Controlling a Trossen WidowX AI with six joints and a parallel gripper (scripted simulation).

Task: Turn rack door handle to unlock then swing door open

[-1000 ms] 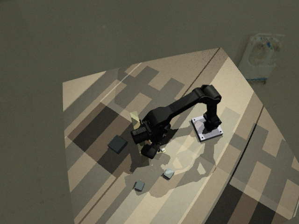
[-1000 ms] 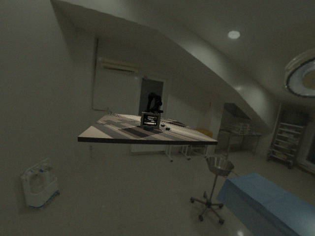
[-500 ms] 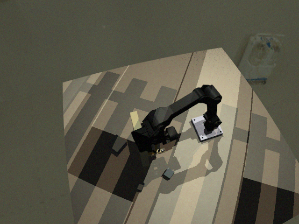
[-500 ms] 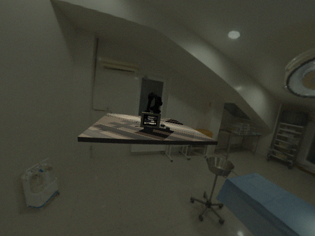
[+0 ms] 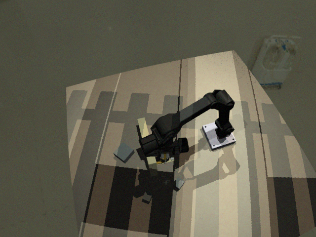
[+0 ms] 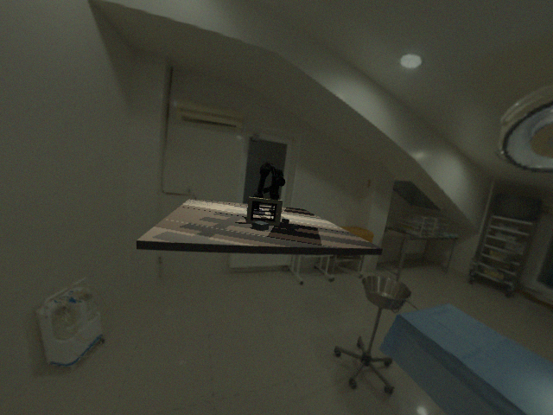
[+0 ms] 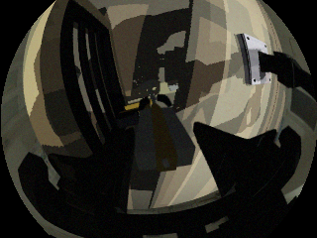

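Door (image 5: 168, 160) (image 7: 135, 101) — swung open, grey handle (image 5: 165, 156) (image 7: 179, 136), yellow-striped

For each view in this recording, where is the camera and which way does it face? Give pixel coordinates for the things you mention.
Top: above the table (image 5: 217, 204), looking down; the arm (image 5: 196, 110) (image 6: 262, 178), its base plate and the gripper's housing show.
Exterior: off beyond one table edge, facing the rack's frame (image 5: 142, 127) (image 6: 264, 199) and, behind it, the arm; the gripper cannot be made out.
Wrist: on the arm, looking out between the gripper's dark fingers; the base plate (image 5: 209, 142) (image 7: 251, 74) shows upper right.
Shared: top and wrist both show the base plate.

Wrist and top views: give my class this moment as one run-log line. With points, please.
hand (image 5: 165, 153) (image 7: 164, 129): open | handle (image 7: 165, 136): seen between the fingers, not squeezed | blocks (image 5: 124, 152) (image 6: 259, 225): three on the table (image 5: 229, 204) (image 6: 178, 236)
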